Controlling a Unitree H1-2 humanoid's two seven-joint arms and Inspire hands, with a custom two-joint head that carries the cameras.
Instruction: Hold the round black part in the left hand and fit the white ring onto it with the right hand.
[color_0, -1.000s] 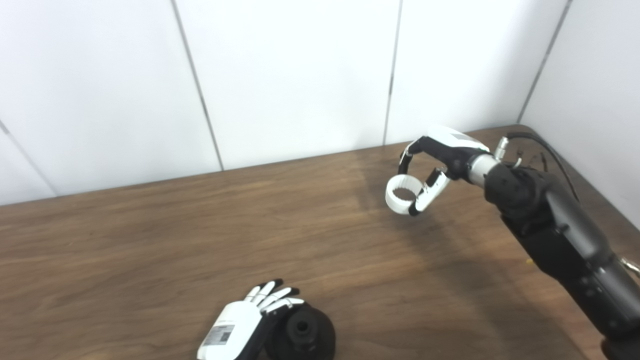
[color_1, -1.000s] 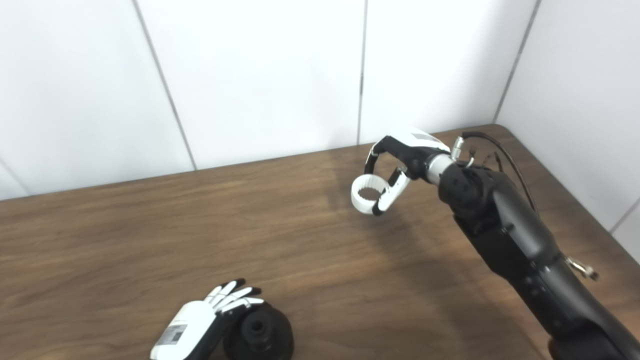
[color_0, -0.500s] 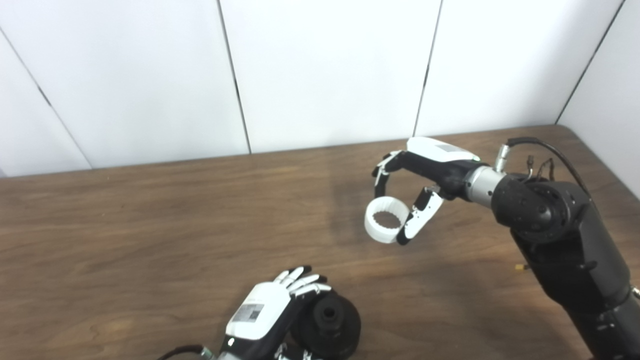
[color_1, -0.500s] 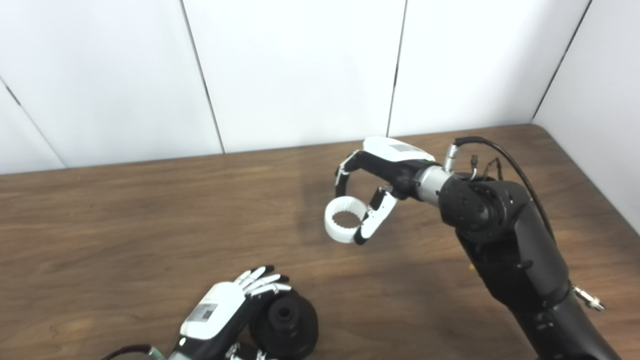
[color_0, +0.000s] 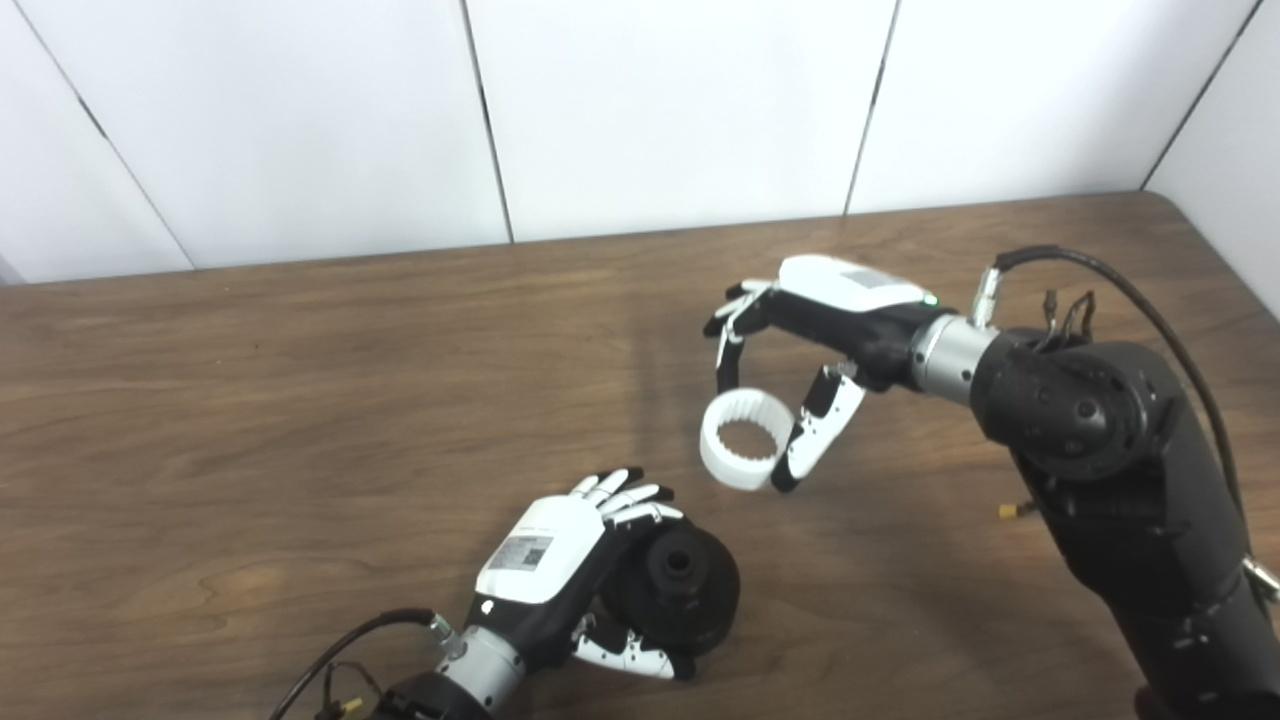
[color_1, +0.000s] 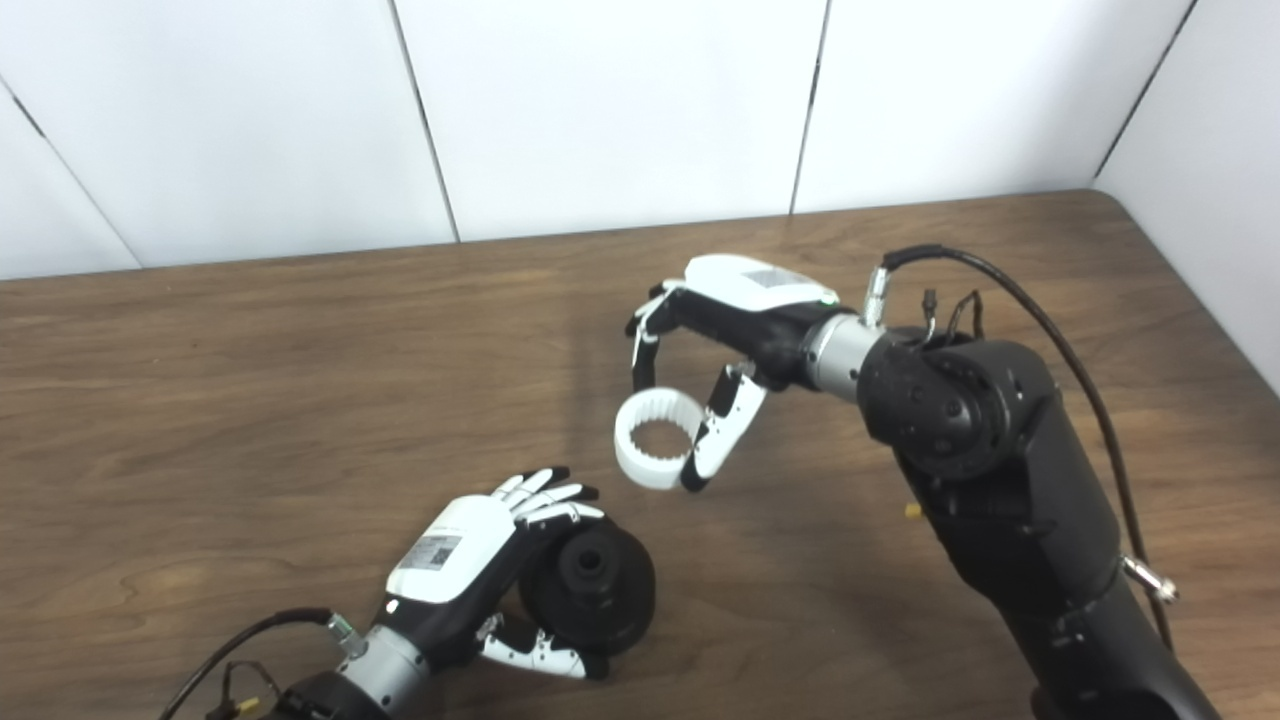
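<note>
We are seeing one round black plastic part (color_0: 680, 588) and one white ring with a toothed inner wall (color_0: 745, 454). Our left hand (color_0: 560, 575) is cupping the part low over the brown wooden table (color_0: 250, 400). Our right hand (color_0: 800, 375) is pinching the ring aloft, up and to the right of the part, apart from it.

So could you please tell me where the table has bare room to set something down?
The wooden table is bare across its left half and along the white wall. The near centre is crowded: left hand on round black part, right hand holding white ring.
</note>
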